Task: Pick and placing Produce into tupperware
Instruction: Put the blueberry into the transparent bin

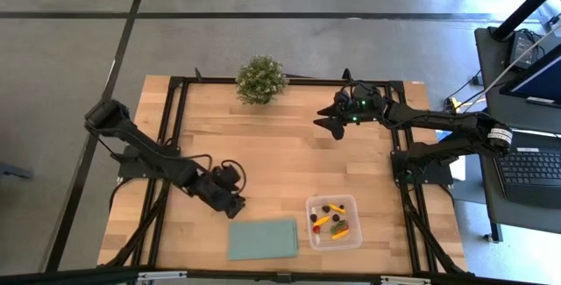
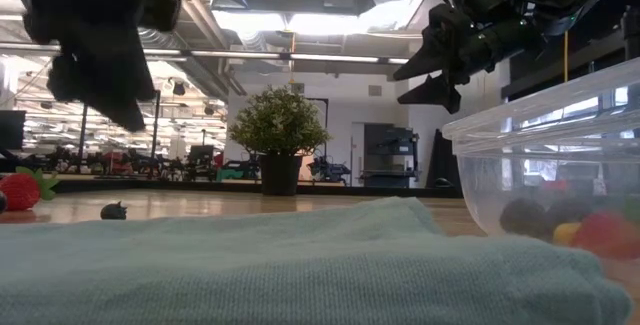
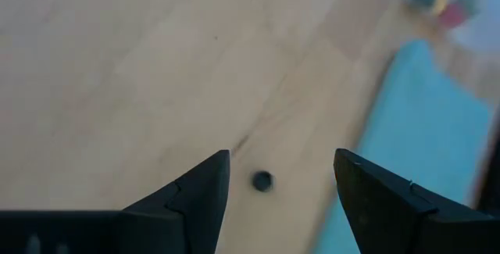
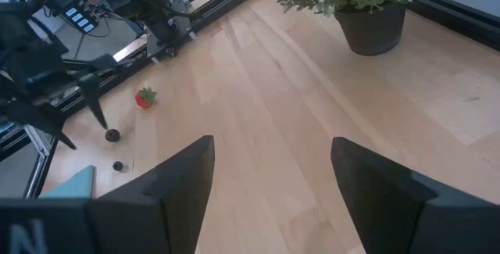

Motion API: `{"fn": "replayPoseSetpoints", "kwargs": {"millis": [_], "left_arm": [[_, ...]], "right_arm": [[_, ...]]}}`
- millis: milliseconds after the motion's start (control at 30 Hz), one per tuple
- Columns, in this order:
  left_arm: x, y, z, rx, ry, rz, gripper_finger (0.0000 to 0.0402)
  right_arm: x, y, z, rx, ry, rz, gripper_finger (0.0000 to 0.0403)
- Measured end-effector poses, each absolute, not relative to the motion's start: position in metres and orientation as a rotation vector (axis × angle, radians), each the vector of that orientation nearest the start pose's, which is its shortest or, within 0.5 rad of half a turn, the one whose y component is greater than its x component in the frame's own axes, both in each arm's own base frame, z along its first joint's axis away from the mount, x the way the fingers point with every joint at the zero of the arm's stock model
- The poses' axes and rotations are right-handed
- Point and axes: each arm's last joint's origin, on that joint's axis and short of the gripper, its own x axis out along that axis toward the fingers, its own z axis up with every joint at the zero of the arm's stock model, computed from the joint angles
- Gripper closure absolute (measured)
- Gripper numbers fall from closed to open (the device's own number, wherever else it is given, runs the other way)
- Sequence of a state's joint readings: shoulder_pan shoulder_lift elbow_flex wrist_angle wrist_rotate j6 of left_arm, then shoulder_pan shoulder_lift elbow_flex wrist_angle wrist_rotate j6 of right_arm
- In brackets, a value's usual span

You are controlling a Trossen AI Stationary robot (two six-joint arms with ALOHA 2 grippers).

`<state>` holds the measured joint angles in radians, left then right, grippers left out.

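Note:
My left gripper (image 3: 281, 156) hangs open above the wood, and a dark round berry (image 3: 262, 180) lies on the table below the gap between its fingers, untouched. In the high view this gripper (image 1: 235, 204) is just off the far left corner of the pale-green sheet (image 1: 263, 238). The clear tupperware (image 1: 334, 222) stands to the right of the sheet with several produce pieces inside. My right gripper (image 4: 272, 141) is open and held high near the table's far side (image 1: 329, 123). A strawberry (image 4: 145, 97) and two dark berries (image 4: 112, 135) (image 4: 118, 166) lie on the wood near the left arm.
A bushy potted plant (image 1: 261, 79) stands at the far edge, left of my right gripper. The green sheet (image 3: 422, 129) lies close beside my left gripper. Bare wood (image 1: 289, 158) spans the middle of the table. A black frame rail (image 1: 180, 114) runs along the left side.

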<state>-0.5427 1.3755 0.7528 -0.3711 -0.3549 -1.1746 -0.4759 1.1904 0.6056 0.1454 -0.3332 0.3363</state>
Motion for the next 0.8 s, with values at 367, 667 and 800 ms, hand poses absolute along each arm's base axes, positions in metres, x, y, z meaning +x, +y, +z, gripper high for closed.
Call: {"fn": "replayPoseSetpoints", "kwargs": {"millis": [367, 667, 800], "left_arm": [[0.238, -0.135, 0.152, -0.522, 0.903, 0.364, 0.018], [0.223, -0.166, 0.143, -0.375, 0.732, 0.405, 0.018], [0.216, -0.173, 0.144, -0.354, 0.676, 0.418, 0.018]], "right_arm": [[0.222, -0.104, 0.223, 0.501, 0.381, -0.207, 0.0144], [0.222, -0.104, 0.223, 0.501, 0.381, -0.208, 0.0144], [0.222, -0.104, 0.223, 0.501, 0.38, -0.207, 0.0144]]}}
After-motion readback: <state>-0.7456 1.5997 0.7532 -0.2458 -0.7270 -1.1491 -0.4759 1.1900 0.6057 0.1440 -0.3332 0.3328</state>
